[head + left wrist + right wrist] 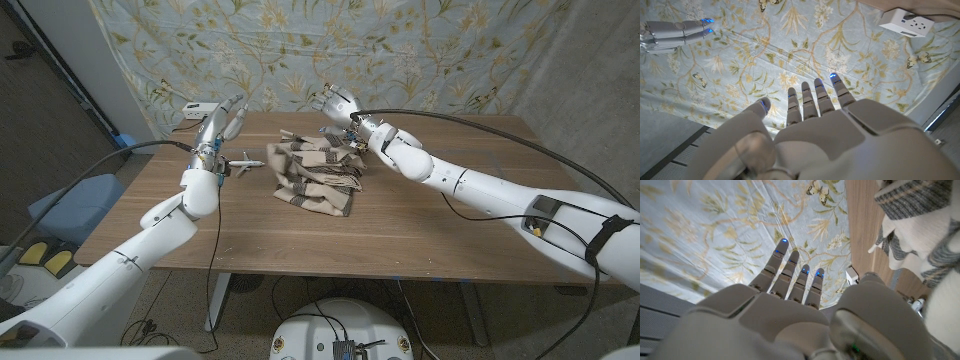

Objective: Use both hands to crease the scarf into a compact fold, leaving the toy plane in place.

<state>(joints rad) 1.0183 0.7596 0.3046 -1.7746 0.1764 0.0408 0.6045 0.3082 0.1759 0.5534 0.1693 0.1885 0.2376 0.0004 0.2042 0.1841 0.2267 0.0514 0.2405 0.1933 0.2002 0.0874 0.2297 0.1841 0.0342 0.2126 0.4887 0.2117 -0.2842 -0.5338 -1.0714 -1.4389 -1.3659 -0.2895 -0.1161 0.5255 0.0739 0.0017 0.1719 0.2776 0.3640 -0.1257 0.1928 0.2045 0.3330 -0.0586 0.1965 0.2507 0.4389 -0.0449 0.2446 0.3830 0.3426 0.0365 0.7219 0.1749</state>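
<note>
Left hand (226, 118) raised above table (420, 220), fingers (816, 98) straight, slightly apart, holding nothing. Right hand (337, 105) likewise raised, empty. Scarf (315, 172) bunched, striped, below and between fingertips. Toy plane (243, 165) beside left wrist.

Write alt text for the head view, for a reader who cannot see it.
A crumpled striped scarf lies mid-table on a wooden table, with a small toy plane just beside it on the robot's left. Both robot arms reach in from the bottom corners; the left hand and right hand are raised with fingers apart, holding nothing, before a floral backdrop.
</note>
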